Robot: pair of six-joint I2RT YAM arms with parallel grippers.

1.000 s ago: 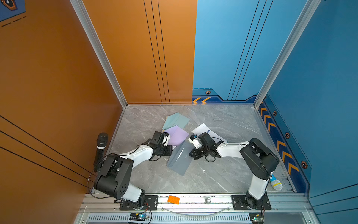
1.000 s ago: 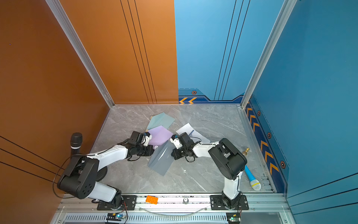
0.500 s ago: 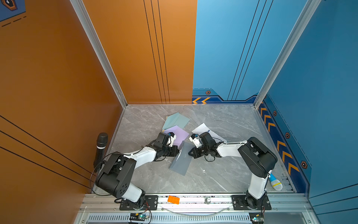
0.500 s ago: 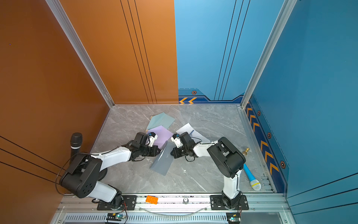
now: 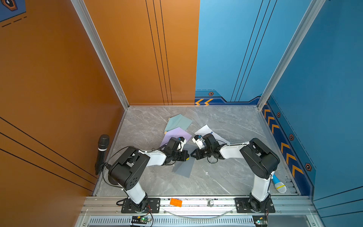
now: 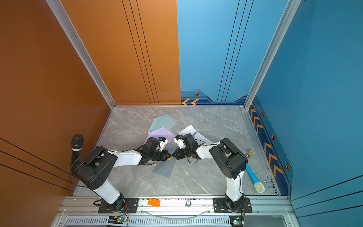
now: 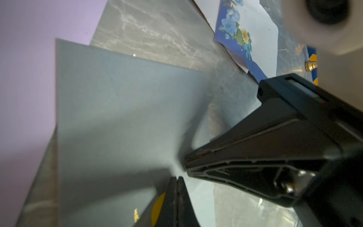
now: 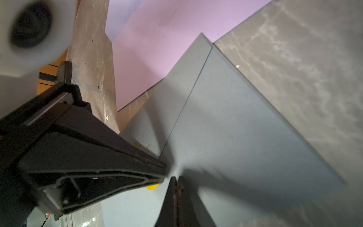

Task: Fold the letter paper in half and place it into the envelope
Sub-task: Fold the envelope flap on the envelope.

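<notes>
1. In both top views, two arms lean over a grey marbled table (image 5: pixel 225 173). The left gripper (image 5: pixel 187 157) and right gripper (image 5: pixel 192 155) meet tip to tip near its middle.
2. Under the tips lies a grey-blue envelope (image 5: pixel 183 167), judged so by its faint diagonal seams and a folded strip along one edge. A yellow sticker (image 8: pixel 152 187) shows beside the tips.
3. Both grippers are closed. The right one seems to press on the envelope's face. Whether the left one holds anything cannot be told.
4. The letter paper (image 5: pixel 204 130), white with blue flowers, lies apparently folded just behind the right wrist, apart from both tips.
5. A lilac sheet (image 5: pixel 176 134) and a teal envelope (image 5: pixel 178 121) lie farther back.
6. The paper is likely light, thin and limp. It should slide easily on the smooth top and crease permanently. A corner or free edge looks the best hold, with the other tip pinning the sheet.
</notes>
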